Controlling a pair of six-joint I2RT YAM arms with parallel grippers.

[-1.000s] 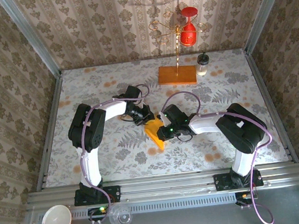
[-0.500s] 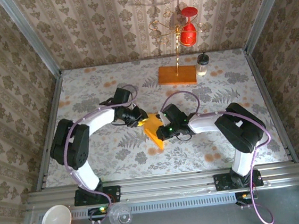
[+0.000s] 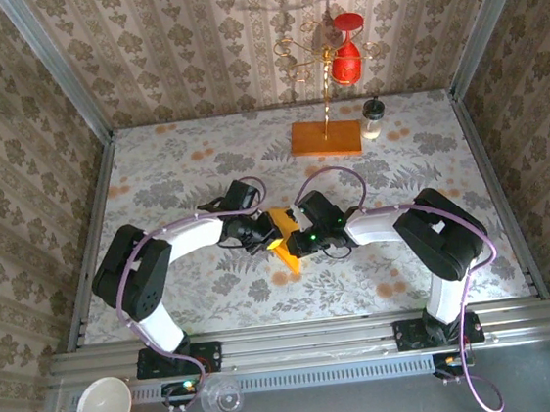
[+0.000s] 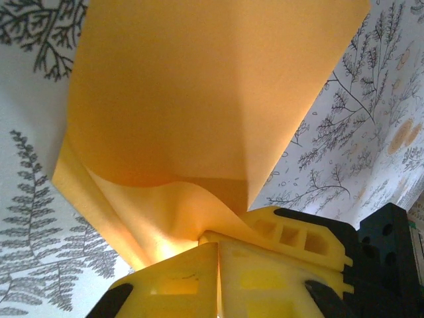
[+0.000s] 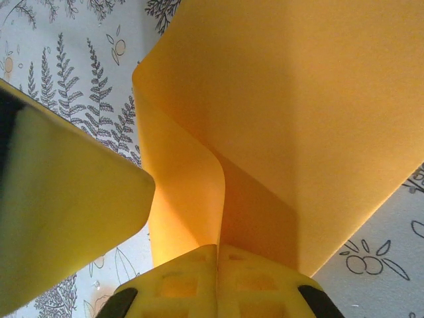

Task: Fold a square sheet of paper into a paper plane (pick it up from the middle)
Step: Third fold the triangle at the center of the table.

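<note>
now the left gripper (image 3: 264, 232) sits closer to the right gripper (image 3: 300, 237) than it did a second ago; its arm has swung out to the left and then reached back in, so the two wrists nearly meet over the middle of the table (image 3: 173, 168); the sheet of paper (image 3: 284, 246) between them looks narrower from above than before, more a wedge with its point toward me than a spread flap; i read that as the two halves being drawn together along a centre crease, so a fold is under way but the plane is not yet finished.

on the left wrist view the left gripper (image 4: 218, 248) has its yellow fingers (image 4: 165, 285) pressed flat together, no gap showing, and the sheet of paper (image 4: 199, 99) passes behind the fingertips, buckled in a soft wave that runs to the right gripper's pinch; so the left gripper is not clamped on the sheet.

on the right wrist view the right gripper (image 5: 217, 252) is likewise closed tight, with the sheet of paper (image 5: 298, 119) coming out of the seam in two layers that curl apart on the left; it grips the sheet.

the sheet is lifted off the cloth at the right gripper's pinch; whether its lower tip touches the table i cannot tell.
</note>
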